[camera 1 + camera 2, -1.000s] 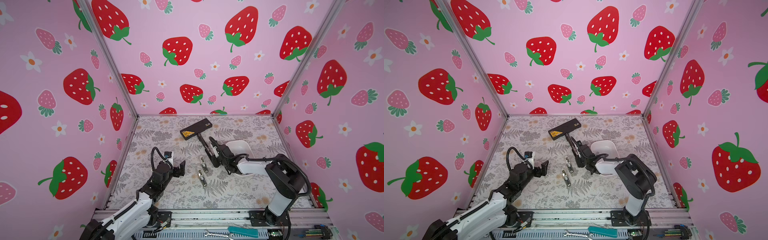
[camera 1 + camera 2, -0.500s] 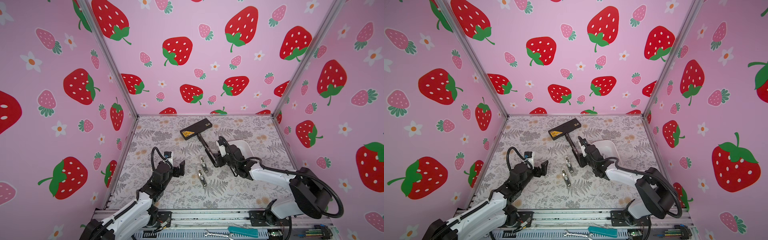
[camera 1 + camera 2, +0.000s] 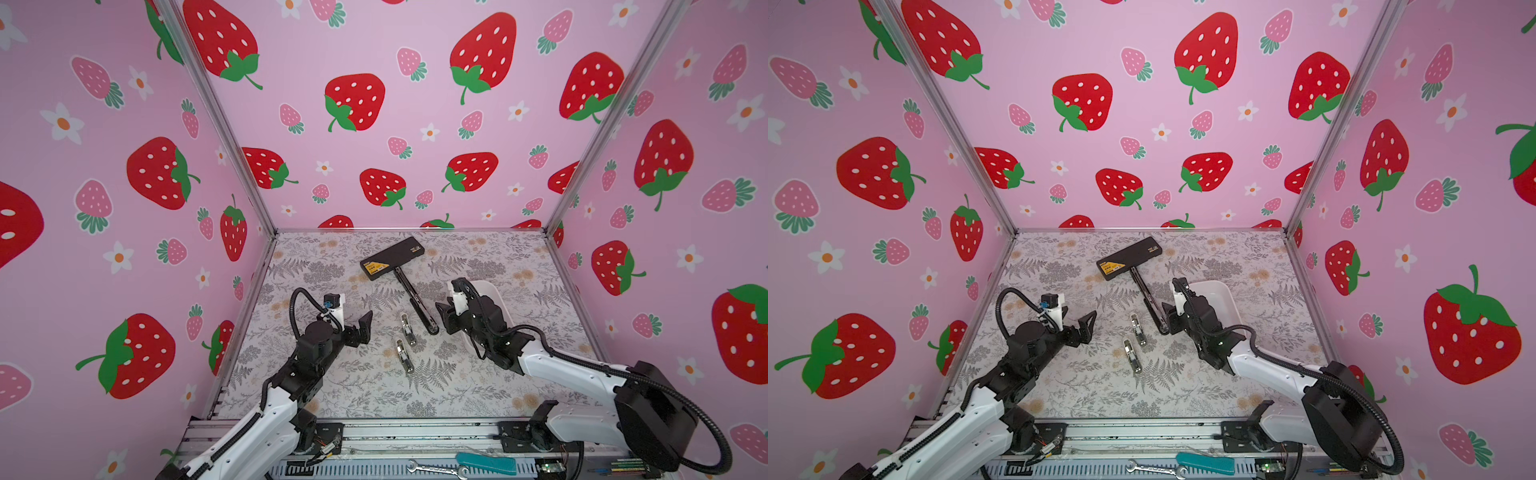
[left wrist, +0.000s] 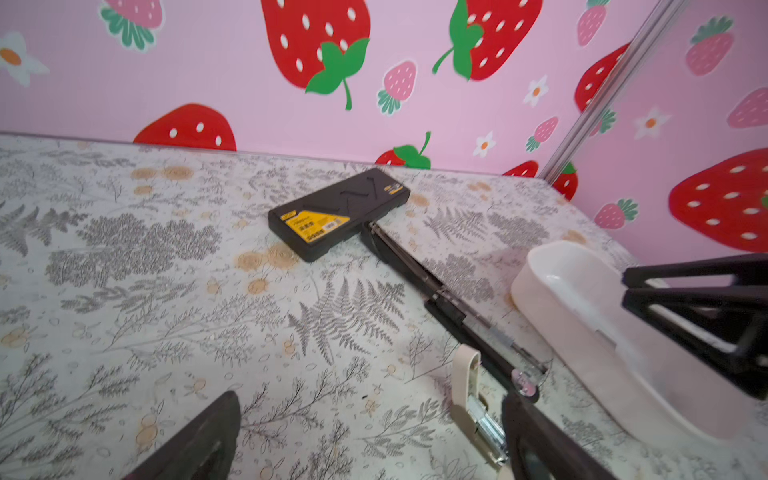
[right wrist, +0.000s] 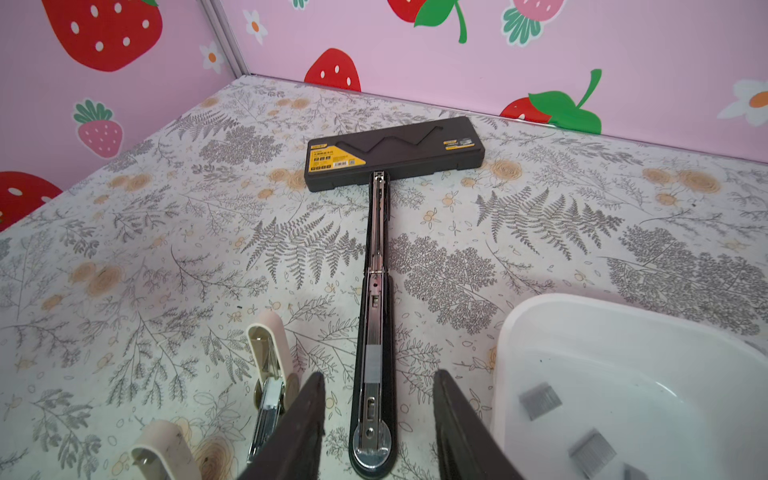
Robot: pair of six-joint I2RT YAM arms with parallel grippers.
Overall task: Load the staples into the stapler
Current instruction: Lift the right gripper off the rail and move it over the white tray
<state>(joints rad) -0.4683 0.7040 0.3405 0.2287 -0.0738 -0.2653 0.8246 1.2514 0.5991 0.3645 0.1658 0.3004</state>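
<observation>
Right wrist view: right gripper (image 5: 378,376) half open, empty, raised clear of staples (image 5: 372,362) in stapler (image 5: 376,232); left gripper (image 4: 370,402) wide, empty.

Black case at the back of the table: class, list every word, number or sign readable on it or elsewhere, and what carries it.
No text is legible.
On the black case, large yellow label: print and a barcode-like strip, too small to read.
Same case, small yellow tags near both ends: blurred, unreadable.
On the stapler, staples and white tray: no text visible.
</observation>
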